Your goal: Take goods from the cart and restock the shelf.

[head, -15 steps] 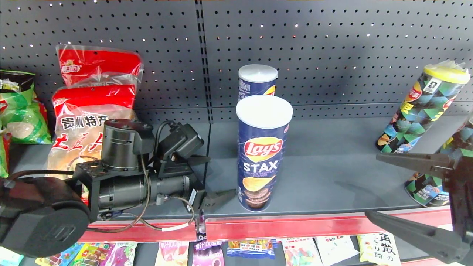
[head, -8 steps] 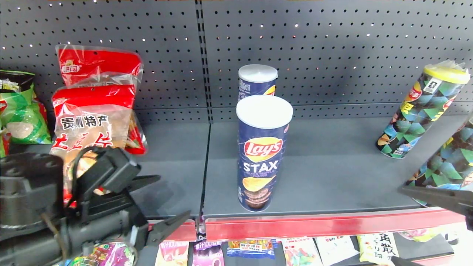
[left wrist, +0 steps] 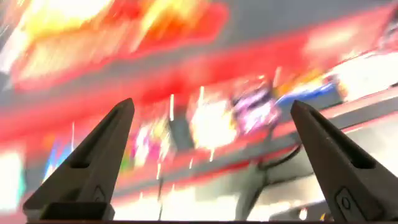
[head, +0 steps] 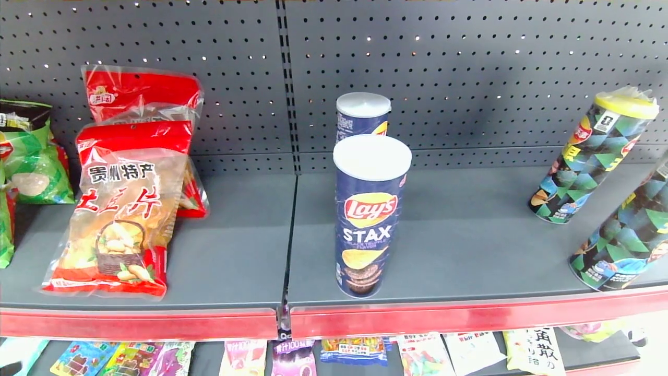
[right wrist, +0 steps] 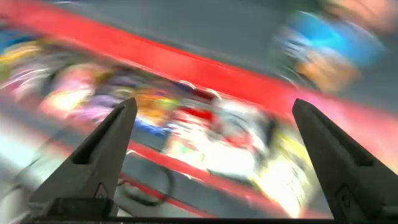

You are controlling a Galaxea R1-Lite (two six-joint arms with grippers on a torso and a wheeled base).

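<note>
Chip cans standing on shelf, both grippers gaping

Head view: showing a blue chip can (head: 369, 219) standing upright near the front edge of the shelf (head: 459, 245), a second blue can (head: 362, 117) just behind it; red snack bags (head: 122, 209) leaning at the left end, a patterned can (head: 592, 156) near the right end, another patterned can (head: 623, 240) at the front right corner.

Left wrist view: showing the left gripper (left wrist: 212, 104) spread wide, gripping nothing.

Right wrist view: showing the right gripper (right wrist: 215, 102) spread wide too, empty.
</note>
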